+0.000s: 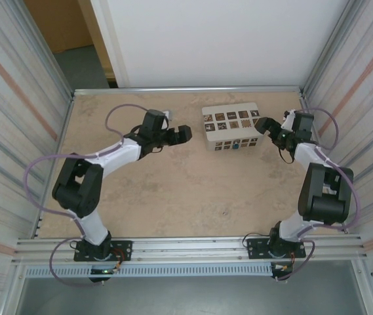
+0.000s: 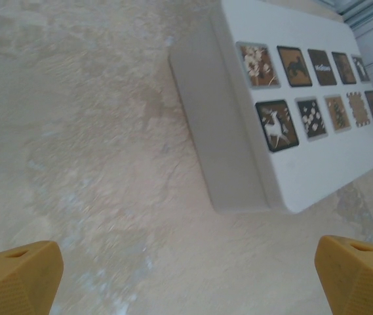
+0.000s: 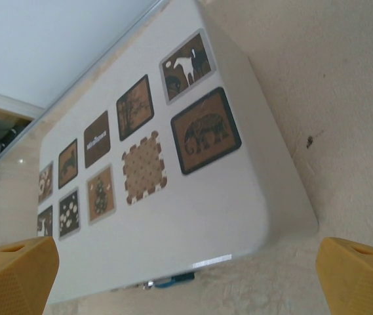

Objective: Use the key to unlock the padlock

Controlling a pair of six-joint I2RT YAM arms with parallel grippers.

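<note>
While a white box [image 1: 232, 128] sits on the table [image 1: 173, 190], left gripper [image 1: 187, 134] and right gripper [image 1: 263, 126] flank it, wide open, empty.

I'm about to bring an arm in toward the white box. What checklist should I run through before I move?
1. left end effector open and holding nothing: ok.
2. right end effector open and holding nothing: ok.
3. box lying flat on the table, between the two end effectors: ok.
4. padlock located: ok. A small blue and metal piece at the box's edge in the right wrist view is part of it.
5. key located: cannot tell.
6. Path from the left end effector to the box free of obstacles: ok.
</note>
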